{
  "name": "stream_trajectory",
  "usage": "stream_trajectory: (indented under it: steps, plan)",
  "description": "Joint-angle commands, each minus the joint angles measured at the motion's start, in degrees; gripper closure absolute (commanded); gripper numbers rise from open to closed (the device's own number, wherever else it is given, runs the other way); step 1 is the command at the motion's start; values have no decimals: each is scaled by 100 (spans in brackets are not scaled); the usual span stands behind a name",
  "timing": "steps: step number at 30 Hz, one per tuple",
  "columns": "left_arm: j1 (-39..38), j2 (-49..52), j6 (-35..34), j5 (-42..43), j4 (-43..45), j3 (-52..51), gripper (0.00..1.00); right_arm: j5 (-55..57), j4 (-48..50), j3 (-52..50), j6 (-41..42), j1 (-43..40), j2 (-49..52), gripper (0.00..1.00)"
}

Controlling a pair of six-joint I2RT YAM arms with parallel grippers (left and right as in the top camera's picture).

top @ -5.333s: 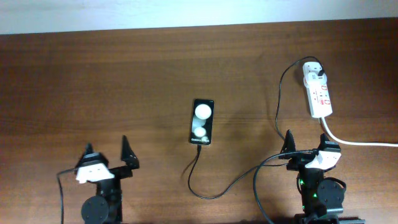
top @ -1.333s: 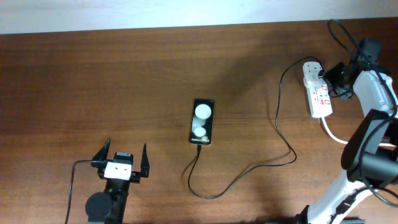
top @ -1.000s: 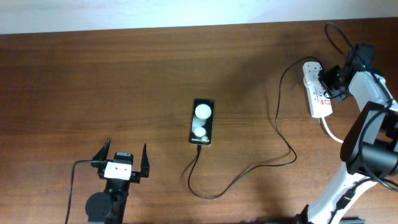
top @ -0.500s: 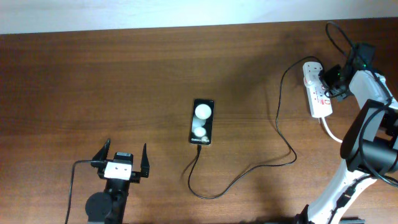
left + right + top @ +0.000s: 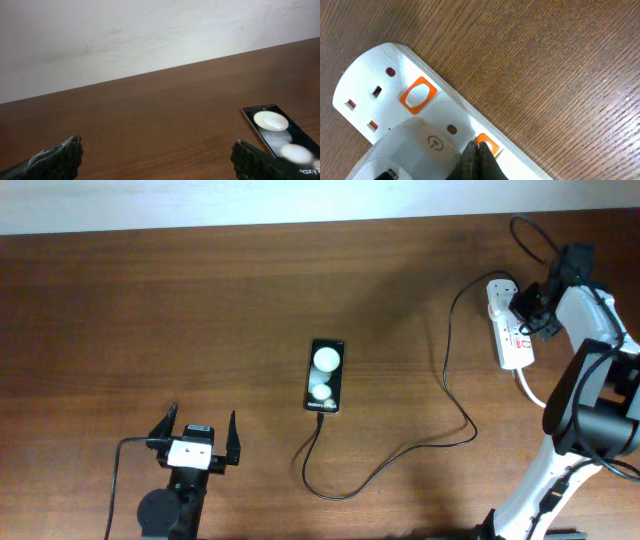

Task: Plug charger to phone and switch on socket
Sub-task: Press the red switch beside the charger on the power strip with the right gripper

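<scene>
The socket (image 5: 512, 330) lies at the far right of the desk (image 5: 200, 300), with the white plug of the charger (image 5: 412, 150) seated in it and the cable reaching the phone (image 5: 325, 375) mid-desk. Our right fingers (image 5: 479, 160), pressed together, sit at the orange switch (image 5: 489, 144) beside that plug. We judge they could slip off and shove the light strip. Our left fingers (image 5: 57, 156) hang spread and empty
</scene>
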Motion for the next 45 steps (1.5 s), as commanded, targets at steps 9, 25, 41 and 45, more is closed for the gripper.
stream_trajectory:
  steps: [9,25,41,45]
  plan:
    - [46,-24,90,63,-15,-24,1,-570,-177,186,-55,81,190,96]
    - [46,-24,87,63,-15,-24,1,-1270,-247,164,-339,212,881,96]
    - [46,-24,87,63,-15,-24,1,-1005,-654,205,-463,372,1154,96]
    - [46,-24,87,63,-15,-24,1,-1008,-1078,684,-490,-2,929,96]
